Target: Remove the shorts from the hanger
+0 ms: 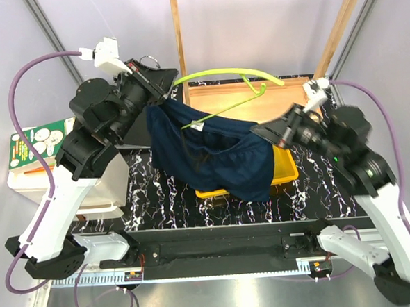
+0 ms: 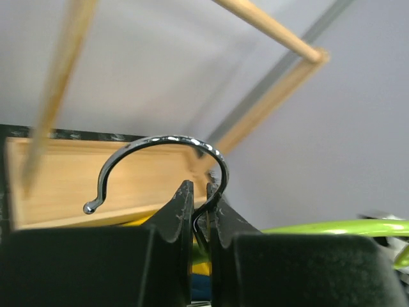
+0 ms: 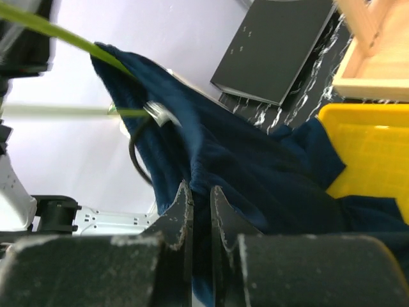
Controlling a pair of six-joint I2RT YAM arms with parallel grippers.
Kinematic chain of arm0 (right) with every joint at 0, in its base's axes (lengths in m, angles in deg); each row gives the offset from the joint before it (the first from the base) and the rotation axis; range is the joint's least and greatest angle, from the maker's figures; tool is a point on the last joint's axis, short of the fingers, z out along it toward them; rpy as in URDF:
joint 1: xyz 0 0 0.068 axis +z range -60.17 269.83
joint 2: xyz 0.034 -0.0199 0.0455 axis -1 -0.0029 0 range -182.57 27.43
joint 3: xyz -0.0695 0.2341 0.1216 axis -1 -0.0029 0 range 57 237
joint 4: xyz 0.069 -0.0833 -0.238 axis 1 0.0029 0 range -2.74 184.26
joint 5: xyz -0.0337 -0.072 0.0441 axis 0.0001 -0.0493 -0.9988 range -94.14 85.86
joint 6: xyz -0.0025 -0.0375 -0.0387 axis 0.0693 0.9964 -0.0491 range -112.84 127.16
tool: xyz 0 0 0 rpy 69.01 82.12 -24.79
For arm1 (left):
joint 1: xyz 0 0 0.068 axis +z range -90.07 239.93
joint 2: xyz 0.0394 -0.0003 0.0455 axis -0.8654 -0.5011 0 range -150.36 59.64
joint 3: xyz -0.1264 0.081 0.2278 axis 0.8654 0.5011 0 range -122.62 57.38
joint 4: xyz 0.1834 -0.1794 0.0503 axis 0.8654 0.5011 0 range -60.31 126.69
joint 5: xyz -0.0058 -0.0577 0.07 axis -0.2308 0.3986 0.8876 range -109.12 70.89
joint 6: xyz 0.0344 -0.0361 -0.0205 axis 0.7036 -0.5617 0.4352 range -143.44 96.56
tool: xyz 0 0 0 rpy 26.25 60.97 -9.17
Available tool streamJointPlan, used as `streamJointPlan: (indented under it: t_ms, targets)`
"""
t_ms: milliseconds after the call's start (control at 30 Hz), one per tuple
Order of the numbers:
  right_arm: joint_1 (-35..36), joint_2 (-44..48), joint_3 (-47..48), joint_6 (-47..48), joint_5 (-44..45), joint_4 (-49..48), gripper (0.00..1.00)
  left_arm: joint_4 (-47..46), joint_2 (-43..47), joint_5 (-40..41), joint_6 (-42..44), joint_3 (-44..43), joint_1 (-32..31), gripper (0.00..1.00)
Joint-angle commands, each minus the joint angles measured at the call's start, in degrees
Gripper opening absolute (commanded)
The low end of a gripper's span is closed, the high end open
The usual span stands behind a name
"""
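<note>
The navy shorts [image 1: 212,149] hang in the air over the yellow tray, one end still on the lime-green hanger [image 1: 224,74]. My left gripper [image 1: 161,92] is shut on the hanger's silver hook [image 2: 163,163], which curls above the jaws in the left wrist view. My right gripper [image 1: 263,131] is shut on the shorts' waistband [image 3: 211,153] and holds that end out to the right. In the right wrist view a green hanger arm [image 3: 57,32] still enters the fabric at the top left.
A yellow tray [image 1: 284,171] sits under the shorts on the black marbled mat. A wooden rack frame [image 1: 178,37] with a wooden base [image 1: 222,97] stands behind. A white box [image 1: 26,182] with a green printed card stands at the left.
</note>
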Motion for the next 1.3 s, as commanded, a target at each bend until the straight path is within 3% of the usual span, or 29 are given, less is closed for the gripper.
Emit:
streamJointPlan:
  t_ms: [0,200,300,367,500,633,733,1000,1267]
  targets:
    - [-0.20,-7.07,4.83,0.49,-8.79,-7.70,0.00,-18.15,0.91,-17.84,-16.17,-0.70,0.98,0.00]
    - [-0.20,-19.10,18.44,-4.88,-12.13,-14.04,0.00,-32.25,1.70,-30.34,-30.06,1.78,0.98,0.00]
    - [-0.20,-24.91,28.37,-5.67,-11.70,-14.04,0.00,-34.12,2.93,-34.20,-32.98,1.87,0.98,0.00]
    - [-0.11,-28.60,36.19,-5.41,-11.34,-12.65,0.00,-30.45,4.95,-34.31,-28.54,0.38,1.16,0.00]
    - [-0.20,-35.45,53.40,-2.43,-9.85,-4.22,0.00,-11.95,9.69,-30.45,-14.81,-4.54,1.16,0.00]
    - [-0.72,-44.49,76.57,0.65,-7.57,5.01,0.00,-3.90,16.19,-24.47,-6.27,-3.15,1.16,0.00]
    - [-2.74,-47.32,84.00,-1.18,-8.61,6.44,0.00,0.58,19.18,-21.74,-2.49,-2.27,1.16,0.00]
    - [-11.00,-46.45,80.25,-7.43,-16.43,-0.68,0.00,8.58,22.01,-14.01,4.90,-2.18,1.07,0.00]
    - [-11.63,-46.46,70.33,-5.76,-21.79,-1.73,0.00,9.38,22.27,-13.91,7.27,-0.25,1.16,0.00]
